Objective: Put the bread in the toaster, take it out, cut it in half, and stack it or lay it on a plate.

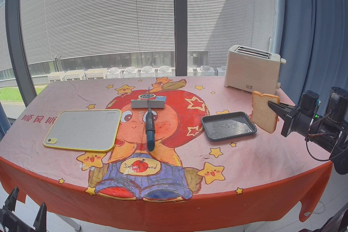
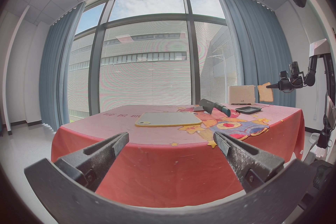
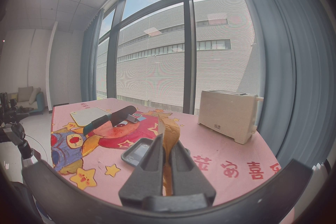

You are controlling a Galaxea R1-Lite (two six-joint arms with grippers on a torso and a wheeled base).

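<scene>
A slice of bread (image 1: pixel 265 111) hangs upright above the table's right side, pinched by my right gripper (image 1: pixel 272 103), which is shut on it; the bread (image 3: pixel 170 133) sticks up between the fingers. It hovers just right of the dark plate (image 1: pixel 228 125) and in front of the cream toaster (image 1: pixel 252 68), whose slots face up. A knife (image 1: pixel 149 128) with a dark blue handle rests on a holder in the table's middle. The cutting board (image 1: pixel 84 129) lies at the left. My left gripper (image 2: pixel 171 151) stands open, low and off the table's near-left edge.
A picture tablecloth (image 1: pixel 253 164) covers the table, which backs onto a window. Blue curtains (image 1: pixel 319 26) hang at the right, close to the toaster. Bare cloth lies in front of the plate.
</scene>
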